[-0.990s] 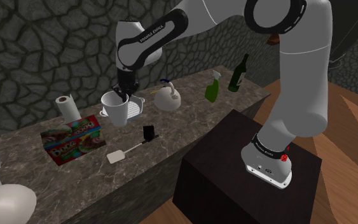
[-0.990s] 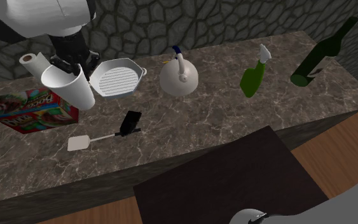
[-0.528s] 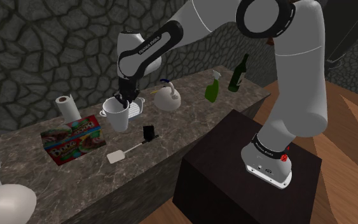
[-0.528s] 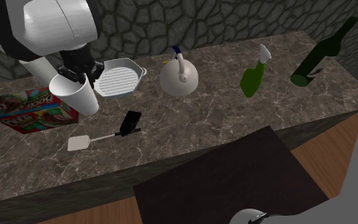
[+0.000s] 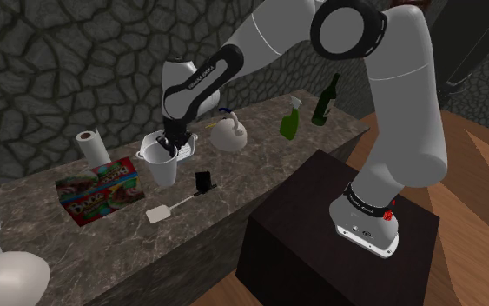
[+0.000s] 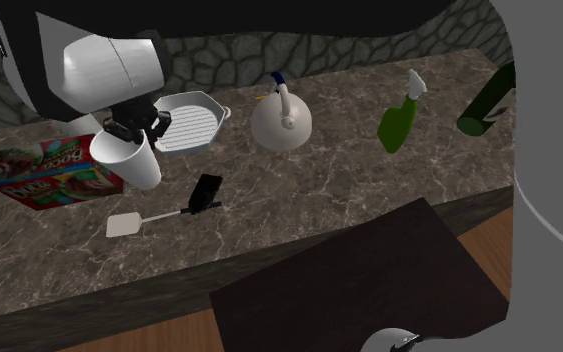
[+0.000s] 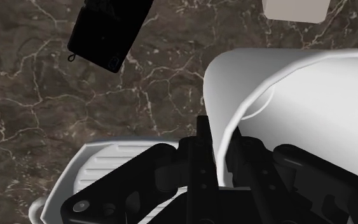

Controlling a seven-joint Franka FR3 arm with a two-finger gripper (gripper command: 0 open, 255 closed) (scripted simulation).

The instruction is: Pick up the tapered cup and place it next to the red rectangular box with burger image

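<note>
White tapered cup [image 5: 161, 165] upright, mouth up, rim gripped by jaws, near red box [image 5: 101, 189].

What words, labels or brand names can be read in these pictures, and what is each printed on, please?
"FRANKA EMIKA": white letters on the arm's dark forearm band.
Red box: printed lettering on its top, too blurred to read.
Arm's base ring: lettering too small to read.
White cup, held in the gripper: no marking.
</note>
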